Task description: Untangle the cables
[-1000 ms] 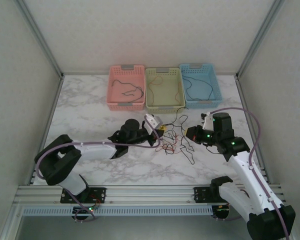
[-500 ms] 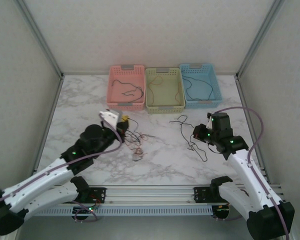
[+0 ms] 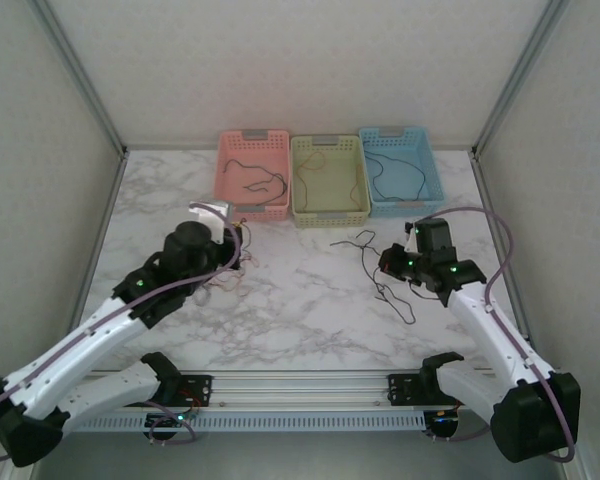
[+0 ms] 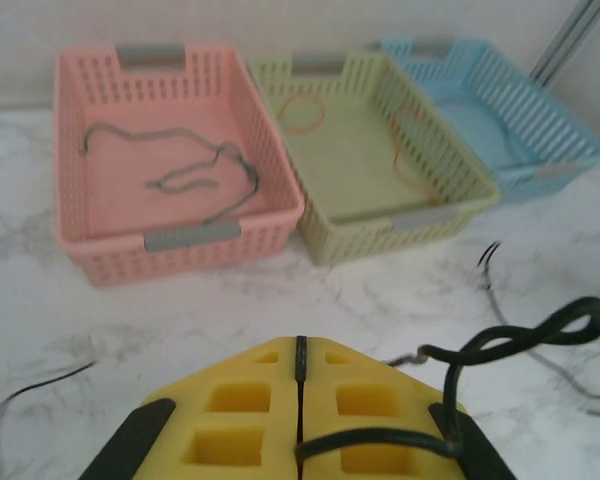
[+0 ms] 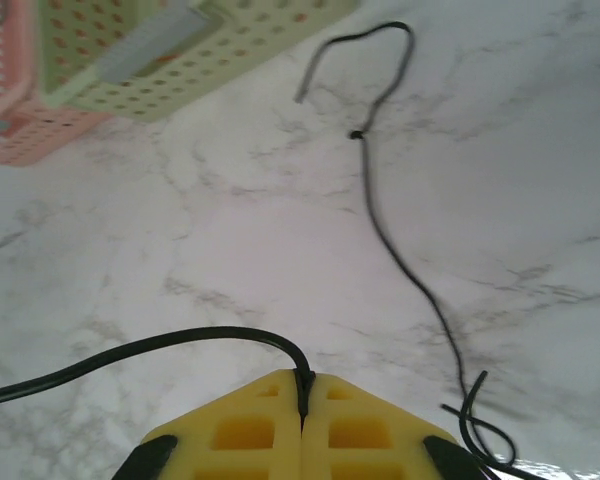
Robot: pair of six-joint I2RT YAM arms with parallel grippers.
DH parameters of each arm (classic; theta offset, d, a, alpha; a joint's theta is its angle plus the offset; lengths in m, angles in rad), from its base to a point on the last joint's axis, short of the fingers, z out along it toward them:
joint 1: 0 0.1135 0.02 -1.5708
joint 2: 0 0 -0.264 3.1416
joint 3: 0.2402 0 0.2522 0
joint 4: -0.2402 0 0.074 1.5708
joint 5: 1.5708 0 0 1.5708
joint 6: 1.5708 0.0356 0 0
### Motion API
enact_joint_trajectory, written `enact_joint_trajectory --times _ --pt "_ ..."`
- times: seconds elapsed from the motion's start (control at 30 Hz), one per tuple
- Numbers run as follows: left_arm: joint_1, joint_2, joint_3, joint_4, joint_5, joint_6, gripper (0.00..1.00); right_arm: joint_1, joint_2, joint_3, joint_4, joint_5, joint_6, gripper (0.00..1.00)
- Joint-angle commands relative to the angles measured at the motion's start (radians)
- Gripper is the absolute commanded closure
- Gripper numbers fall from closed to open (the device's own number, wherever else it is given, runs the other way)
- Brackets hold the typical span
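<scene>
2 grasps, well apart over counter: my left gripper clenched on dark cable, pink basket dead ahead, upper left of frame; my right gripper clenched on black cable, trailing twd lower left.

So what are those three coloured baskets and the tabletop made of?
The pink basket, green basket and blue basket look like moulded plastic, matte, judging by their uniform perforated walls. The tabletop looks like white marble with grey veins, though it could be printed laminate.

open tabletop centre, baskets at back
</scene>
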State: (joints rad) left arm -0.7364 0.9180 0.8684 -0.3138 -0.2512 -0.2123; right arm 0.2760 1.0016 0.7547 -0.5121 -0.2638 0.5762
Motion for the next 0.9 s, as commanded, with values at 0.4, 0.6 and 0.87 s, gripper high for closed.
enact_joint_trajectory --times 0.4,0.6,0.87 --pt "0.03 0.176 -0.147 0.083 0.078 -0.11 1.0 0.006 -0.031 0.101 -0.009 -0.151 -0.008 1.0" --pt "0.041 0.157 -0.132 -0.001 0.081 -0.135 0.49 0.04 0.027 0.002 0.071 -0.19 -0.009 0.96" --pt "0.045 0.094 0.01 -0.167 0.18 -0.141 0.22 0.083 0.045 -0.028 0.111 -0.198 -0.028 0.95"
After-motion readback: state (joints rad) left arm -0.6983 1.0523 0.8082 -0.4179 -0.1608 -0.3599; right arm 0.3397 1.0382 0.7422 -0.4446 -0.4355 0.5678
